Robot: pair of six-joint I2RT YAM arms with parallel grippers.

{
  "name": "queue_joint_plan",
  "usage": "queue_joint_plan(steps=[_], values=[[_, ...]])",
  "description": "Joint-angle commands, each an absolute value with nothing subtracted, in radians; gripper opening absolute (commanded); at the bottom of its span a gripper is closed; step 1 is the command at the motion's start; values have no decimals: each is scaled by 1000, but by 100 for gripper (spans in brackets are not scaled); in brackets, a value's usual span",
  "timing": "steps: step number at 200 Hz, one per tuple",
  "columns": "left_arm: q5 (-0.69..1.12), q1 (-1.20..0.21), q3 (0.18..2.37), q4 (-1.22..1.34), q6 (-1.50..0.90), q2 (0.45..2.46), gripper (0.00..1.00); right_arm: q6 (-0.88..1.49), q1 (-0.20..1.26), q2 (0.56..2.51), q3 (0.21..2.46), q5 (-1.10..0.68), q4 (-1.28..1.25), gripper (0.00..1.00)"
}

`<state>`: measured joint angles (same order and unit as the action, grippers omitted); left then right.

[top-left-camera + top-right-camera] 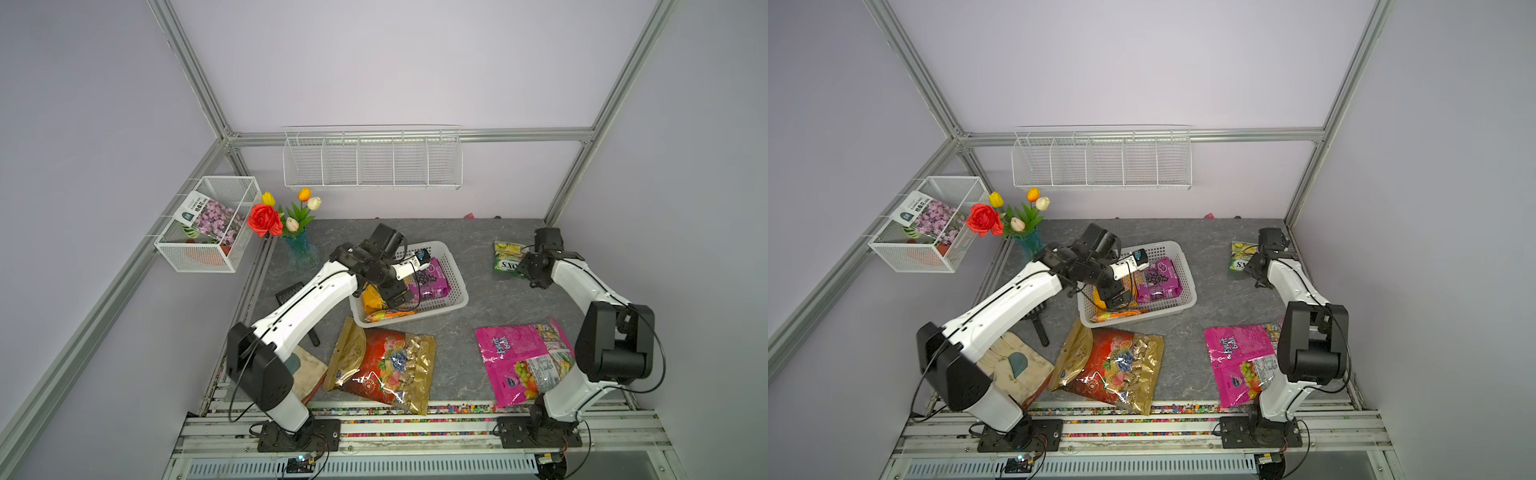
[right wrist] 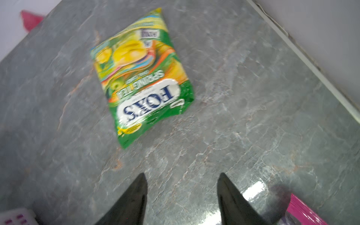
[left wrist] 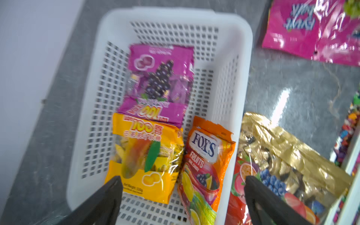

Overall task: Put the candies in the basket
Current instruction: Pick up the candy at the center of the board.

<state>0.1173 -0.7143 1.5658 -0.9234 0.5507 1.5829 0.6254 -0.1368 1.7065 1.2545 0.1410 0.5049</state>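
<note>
While the basket [image 1: 457, 272] stands half filled, a top view shows the gold bag [image 1: 382, 365] at its six o'clock, pink bag [image 1: 515, 357] at four, green bag [image 1: 505, 257] at three. Left wrist: left gripper [image 3: 183, 178] hangs wide, empty, above the basket. Right wrist: right gripper [image 2: 182, 174], parted and empty, seems lined up on the green bag.

— What is this place, a shop?
— No, a robotics lab cell. Aluminium frame posts [image 1: 199, 83] hold plain lilac panels [image 1: 395, 62], and the left arm [image 1: 307, 305] and right arm [image 1: 582, 284] are bolted to slotted rails [image 1: 415, 440].
— And the flowers?
— Props, I reckon. There's a vase [image 1: 300, 249] of fake blooms, plus a wire rack [image 1: 372, 166] and a mesh box [image 1: 195, 257] hung above a grey stone-look tabletop [image 1: 478, 266].
</note>
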Motion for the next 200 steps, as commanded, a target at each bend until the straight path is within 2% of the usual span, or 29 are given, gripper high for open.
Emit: queue_joint_plan(steps=[1, 22, 30, 64, 92, 147, 170, 186, 200], values=[[10, -703, 1477, -726, 354, 1492, 100, 703, -211, 1724, 1215, 8, 466, 55], [-321, -686, 1431, -610, 57, 1428, 100, 732, -250, 1754, 1206, -53, 427, 50], [-390, -672, 1428, -614, -23, 1411, 100, 735, -259, 1768, 1206, -72, 407, 49], [-265, -587, 1403, -649, -112, 1376, 100, 726, -275, 1842, 1213, -142, 287, 49], [-297, -581, 1327, -615, -122, 1348, 100, 721, -287, 1907, 1236, -216, 213, 46], [-317, -574, 1177, -493, -117, 1258, 100, 676, -304, 2033, 1319, -224, 212, 39], [-335, -573, 1151, -471, -111, 1252, 100, 668, -307, 2090, 1354, -249, 195, 30], [-330, -572, 1143, -465, -108, 1256, 100, 669, -308, 2106, 1355, -310, 161, 11], [-317, -572, 1141, -463, -105, 1262, 100, 681, -308, 2092, 1319, -342, 90, 0]])
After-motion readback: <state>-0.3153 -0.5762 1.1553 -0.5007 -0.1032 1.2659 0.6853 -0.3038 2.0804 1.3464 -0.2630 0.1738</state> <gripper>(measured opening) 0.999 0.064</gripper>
